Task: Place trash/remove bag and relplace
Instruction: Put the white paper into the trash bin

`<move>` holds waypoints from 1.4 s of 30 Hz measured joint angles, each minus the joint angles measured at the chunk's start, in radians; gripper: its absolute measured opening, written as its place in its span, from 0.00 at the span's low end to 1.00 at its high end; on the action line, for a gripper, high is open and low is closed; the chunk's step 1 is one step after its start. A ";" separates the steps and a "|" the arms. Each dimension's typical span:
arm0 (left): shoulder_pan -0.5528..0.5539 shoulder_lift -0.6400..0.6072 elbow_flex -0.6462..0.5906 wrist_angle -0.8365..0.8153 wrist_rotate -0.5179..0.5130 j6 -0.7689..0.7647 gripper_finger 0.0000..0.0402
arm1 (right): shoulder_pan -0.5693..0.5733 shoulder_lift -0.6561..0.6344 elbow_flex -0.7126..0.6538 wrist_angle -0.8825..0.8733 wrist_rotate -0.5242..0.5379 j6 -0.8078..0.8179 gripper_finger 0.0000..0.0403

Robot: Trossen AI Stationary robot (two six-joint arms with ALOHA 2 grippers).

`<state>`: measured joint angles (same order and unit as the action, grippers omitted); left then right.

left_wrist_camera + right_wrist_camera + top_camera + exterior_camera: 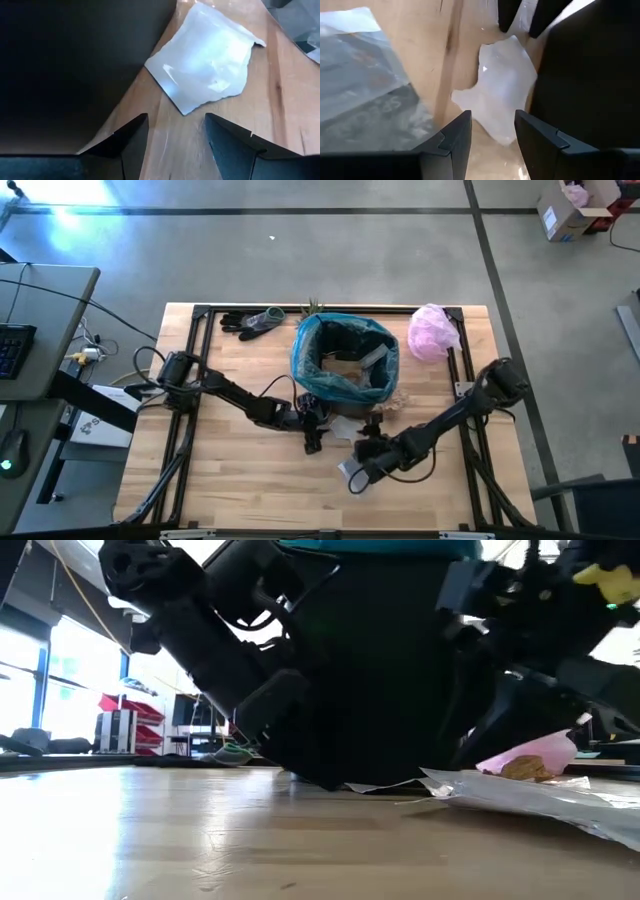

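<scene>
the right tool (492,137) hovers low over the counter (240,470), jaws apart and grasping nothing, a white paper scrap (500,97) just ahead. the left tool (175,135), also released, faces it. beyond, the teal bag (345,360) lines the bin.

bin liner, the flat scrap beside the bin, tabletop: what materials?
Bin liner: thin teal plastic film, wrinkled and translucent. Scrap: white, creased with a ragged edge, probably paper, possibly plastic film. Tabletop: wood planks, with visible grain and seams, lightly glossy.
</scene>
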<state>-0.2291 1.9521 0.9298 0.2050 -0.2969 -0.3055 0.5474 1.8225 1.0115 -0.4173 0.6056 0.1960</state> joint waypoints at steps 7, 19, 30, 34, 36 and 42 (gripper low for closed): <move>0.000 0.030 0.000 0.072 -0.006 -0.002 0.45 | -0.033 0.059 0.000 0.020 -0.060 -0.092 0.34; 0.001 0.033 0.018 0.087 0.028 0.009 0.45 | -0.043 0.106 0.003 0.075 0.007 -0.134 0.34; -0.001 0.049 0.055 0.096 0.058 0.011 0.45 | -0.063 0.110 0.001 0.126 0.031 -0.154 0.34; -0.008 0.093 0.097 0.093 0.072 0.012 0.45 | -0.082 0.111 0.000 0.157 0.022 -0.168 0.34; -0.016 0.118 0.120 0.096 0.066 0.023 0.45 | -0.090 0.111 0.000 0.161 0.012 -0.147 0.32; -0.035 0.142 0.145 0.073 0.048 0.049 0.45 | -0.089 0.112 0.001 0.142 -0.024 -0.063 0.05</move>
<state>-0.2644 2.0945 1.0752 0.2778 -0.2486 -0.2562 0.4583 1.9344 1.0122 -0.2754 0.5817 0.1333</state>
